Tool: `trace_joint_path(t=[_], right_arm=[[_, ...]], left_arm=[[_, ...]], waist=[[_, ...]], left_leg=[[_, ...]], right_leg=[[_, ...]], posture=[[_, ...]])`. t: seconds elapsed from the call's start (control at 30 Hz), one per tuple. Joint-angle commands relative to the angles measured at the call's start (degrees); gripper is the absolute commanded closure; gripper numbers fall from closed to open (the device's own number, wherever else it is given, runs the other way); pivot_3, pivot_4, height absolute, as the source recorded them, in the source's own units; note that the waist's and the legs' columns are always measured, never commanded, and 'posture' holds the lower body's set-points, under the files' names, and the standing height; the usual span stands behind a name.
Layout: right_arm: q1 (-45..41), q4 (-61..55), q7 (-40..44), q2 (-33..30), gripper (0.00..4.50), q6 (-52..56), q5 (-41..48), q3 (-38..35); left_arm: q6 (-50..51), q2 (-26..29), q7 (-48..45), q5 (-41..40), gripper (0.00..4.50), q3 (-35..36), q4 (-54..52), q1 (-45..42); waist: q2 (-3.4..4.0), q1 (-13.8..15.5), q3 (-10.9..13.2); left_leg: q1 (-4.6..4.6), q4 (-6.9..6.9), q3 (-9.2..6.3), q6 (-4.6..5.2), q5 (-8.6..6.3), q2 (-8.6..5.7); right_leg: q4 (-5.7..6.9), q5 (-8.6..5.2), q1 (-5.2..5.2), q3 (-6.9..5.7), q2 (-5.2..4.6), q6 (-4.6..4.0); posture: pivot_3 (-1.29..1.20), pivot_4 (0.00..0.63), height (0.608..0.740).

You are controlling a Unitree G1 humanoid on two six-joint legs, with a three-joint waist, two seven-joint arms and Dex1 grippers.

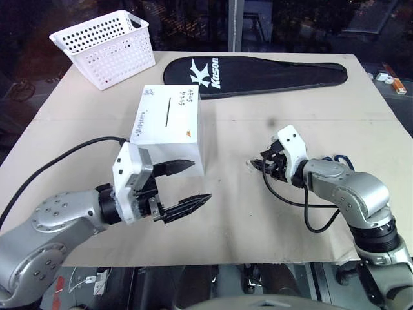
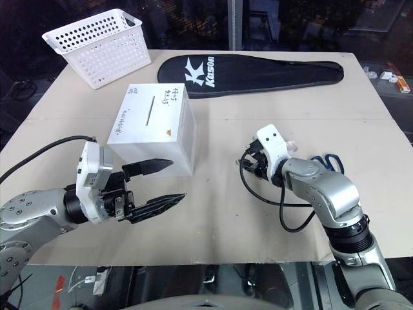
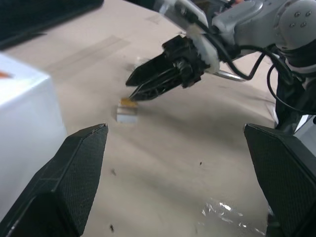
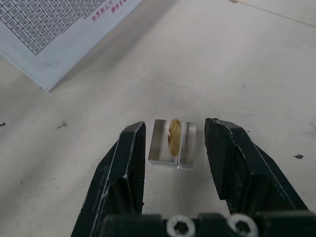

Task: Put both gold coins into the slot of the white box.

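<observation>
Nearest the camera, the left end effector (image 1: pixel 184 185) hovers wide apart and empty just in front of the white box (image 1: pixel 169 132). That box stands mid-table with its slot (image 1: pixel 168 111) on top. Right of it, the right end effector (image 4: pixel 175 143) brackets a gold coin (image 4: pixel 174 137) in its clear case on the table (image 1: pixel 258 213), fingers narrowed but with small gaps either side. At the far left sits a white basket (image 1: pixel 106 45), nothing visible inside.
</observation>
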Motion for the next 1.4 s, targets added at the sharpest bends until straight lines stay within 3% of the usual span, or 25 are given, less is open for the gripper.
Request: trace_joint_path(t=[0.03,0.33,0.43,1.27,1.3,1.37,1.4], right_arm=[[-1.25,-0.57,0.95,0.32,2.45,0.12,-0.55,-0.15],[-1.55,0.67,1.93,1.32,2.45,-0.3,-2.09,0.77],[-1.62,1.2,2.1,1.78,3.3,-0.5,-2.68,0.9],[-0.97,-0.13,3.34,1.93,3.3,1.16,-4.32,0.37],[-0.94,-0.17,3.35,1.93,3.84,1.21,-4.33,0.32],[-0.85,-0.27,3.38,1.94,4.46,1.38,-4.27,0.2],[-0.79,-0.34,3.43,1.94,4.46,1.48,-4.25,0.11]], left_arm=[[0.54,0.01,1.56,-1.5,0.0,0.38,-1.83,-1.37],[1.63,-0.01,3.39,-2.41,0.0,0.48,-2.42,-2.09],[1.48,0.1,2.94,-1.88,0.0,0.96,-2.58,-1.37],[-0.88,-1.23,-1.2,1.11,0.0,2.09,-1.82,2.45],[-0.89,-1.24,-1.19,1.09,0.0,2.06,-1.81,2.36],[-0.91,-1.23,-1.23,1.05,0.0,2.01,-1.72,2.23],[-0.93,-1.23,-1.24,1.03,0.0,1.95,-1.71,2.2]], waist=[[0.0,0.0,0.0],[0.01,-0.01,0.01],[0.01,-0.01,0.01],[0.02,-0.02,0.02],[0.03,-0.02,0.02],[0.03,-0.02,0.02],[0.02,-0.02,0.01]], left_leg=[[0.0,-0.01,0.0,0.0,0.0,0.0],[0.0,-0.08,0.0,0.0,0.0,0.0],[0.0,-0.13,0.0,-0.01,0.01,0.0],[-0.02,-0.37,0.0,-0.14,0.08,0.0],[-0.02,-0.37,0.0,-0.14,0.08,0.0],[-0.02,-0.37,0.0,-0.12,0.07,0.0],[-0.02,-0.37,0.0,-0.12,0.07,0.0]], right_leg=[[0.0,0.0,0.0,0.0,0.0,0.0],[-0.06,0.0,0.0,-0.01,0.01,0.0],[-0.1,0.0,0.0,-0.01,0.01,0.0],[-0.41,0.0,0.0,-0.03,0.02,0.01],[-0.41,0.0,0.0,-0.03,0.02,0.01],[-0.41,0.0,0.0,-0.03,0.02,0.01],[-0.42,0.0,0.0,-0.03,0.02,0.01]], posture=[[0.0,0.15,0.738],[0.0,0.15,0.738],[0.0,0.15,0.738],[0.0,0.15,0.738],[0.0,0.15,0.738],[0.0,0.15,0.738],[0.0,0.15,0.738]])
